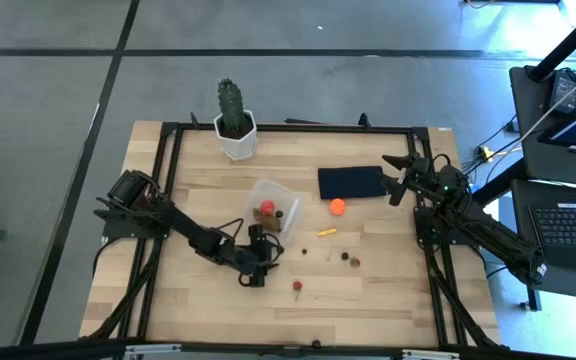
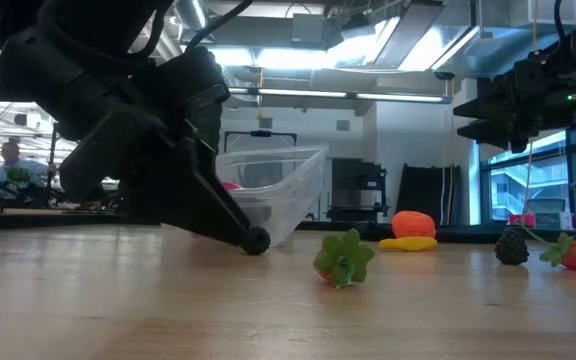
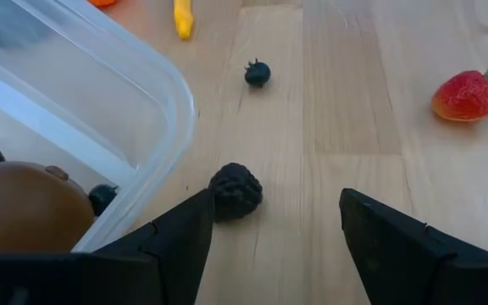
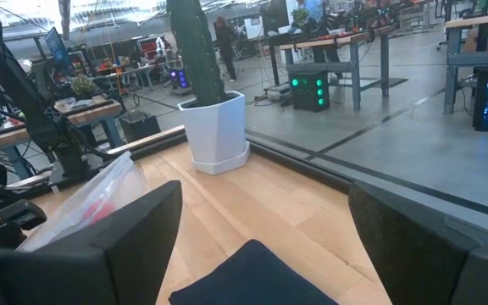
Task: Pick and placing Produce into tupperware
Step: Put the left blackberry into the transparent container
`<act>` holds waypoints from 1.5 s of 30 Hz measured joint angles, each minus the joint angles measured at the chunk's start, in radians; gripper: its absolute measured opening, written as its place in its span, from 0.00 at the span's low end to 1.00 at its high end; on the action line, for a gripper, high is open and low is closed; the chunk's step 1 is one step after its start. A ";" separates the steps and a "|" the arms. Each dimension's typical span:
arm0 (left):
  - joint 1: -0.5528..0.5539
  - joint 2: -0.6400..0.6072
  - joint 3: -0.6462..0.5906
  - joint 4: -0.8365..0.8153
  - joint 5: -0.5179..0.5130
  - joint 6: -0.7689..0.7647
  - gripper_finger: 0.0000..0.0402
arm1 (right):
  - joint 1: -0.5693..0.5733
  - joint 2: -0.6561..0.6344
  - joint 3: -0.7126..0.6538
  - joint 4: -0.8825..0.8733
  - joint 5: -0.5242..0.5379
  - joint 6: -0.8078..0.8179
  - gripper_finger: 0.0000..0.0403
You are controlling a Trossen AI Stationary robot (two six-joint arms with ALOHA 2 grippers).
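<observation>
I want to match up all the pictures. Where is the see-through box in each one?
High view: the tupperware sits mid-table, just ahead of the left gripper, whose fingers are open.
Low view: left of centre, tilted, partly behind the dark arm.
Left wrist view: its rounded corner fills one side.
Right wrist view: faint clear shape beyond a finger.
Shared landmark: the red piece inside it.

1. A robotics lab or workshop: a wooden table [image 1: 368, 290] stands on a grey concrete floor [image 1: 48, 110] marked with dark lines.
2. Beyond it stand workbenches [image 4: 346, 38], electronics with green lights [image 4: 309, 91], and ceiling strip lighting [image 2: 298, 58].
3. A laptop [image 1: 573, 225] sits past the table's right edge.
</observation>
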 joint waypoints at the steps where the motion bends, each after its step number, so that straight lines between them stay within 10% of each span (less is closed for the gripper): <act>1: 0.000 0.000 0.000 0.001 0.000 0.000 0.61 | 0.000 0.000 0.000 0.000 0.000 0.000 0.84; 45: 0.049 0.041 0.072 -0.045 -0.015 -0.026 0.61 | 0.000 0.000 0.000 0.000 0.000 -0.010 0.84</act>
